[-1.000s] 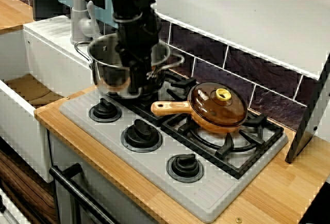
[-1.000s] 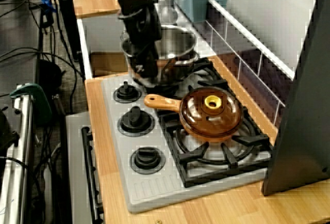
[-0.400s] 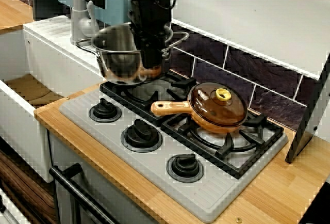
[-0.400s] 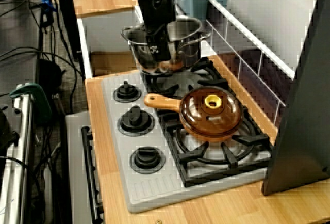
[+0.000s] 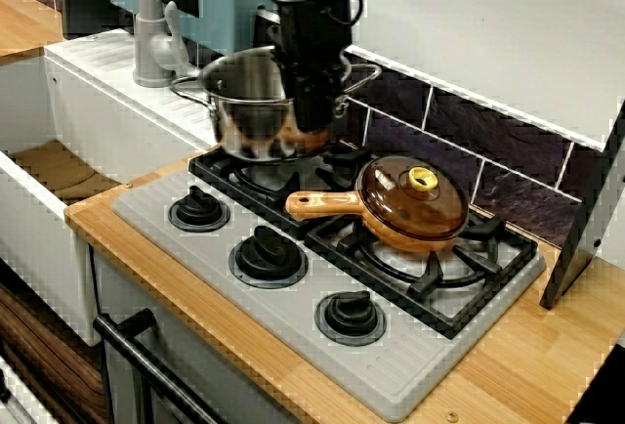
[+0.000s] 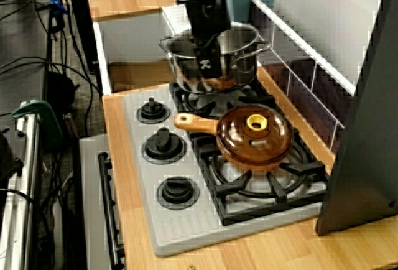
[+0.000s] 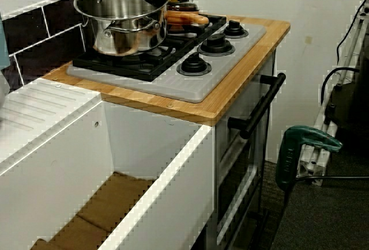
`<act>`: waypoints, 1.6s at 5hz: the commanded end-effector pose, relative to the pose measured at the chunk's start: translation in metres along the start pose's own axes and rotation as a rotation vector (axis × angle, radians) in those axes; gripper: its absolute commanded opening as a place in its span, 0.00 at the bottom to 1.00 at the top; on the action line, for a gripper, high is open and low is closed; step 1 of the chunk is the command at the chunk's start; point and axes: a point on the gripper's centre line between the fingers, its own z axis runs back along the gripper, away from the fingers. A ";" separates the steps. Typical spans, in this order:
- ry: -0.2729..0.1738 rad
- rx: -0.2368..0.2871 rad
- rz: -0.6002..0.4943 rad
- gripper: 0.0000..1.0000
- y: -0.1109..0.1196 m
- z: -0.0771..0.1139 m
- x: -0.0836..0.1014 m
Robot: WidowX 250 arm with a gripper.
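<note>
Pot (image 5: 249, 102) carried rightward in hand (image 5: 314, 116); sink-side view half-hides brown pan (image 7: 185, 18).

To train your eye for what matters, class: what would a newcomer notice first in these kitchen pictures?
First, the shiny steel pot at one burner of the grey hob, with the black tool clamped on its rim from above. Next, the brown glass pan, with a yellow lid knob and a wooden handle, sitting on the burner beside it.
</note>
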 end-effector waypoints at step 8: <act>-0.073 -0.001 0.000 1.00 -0.008 0.046 -0.006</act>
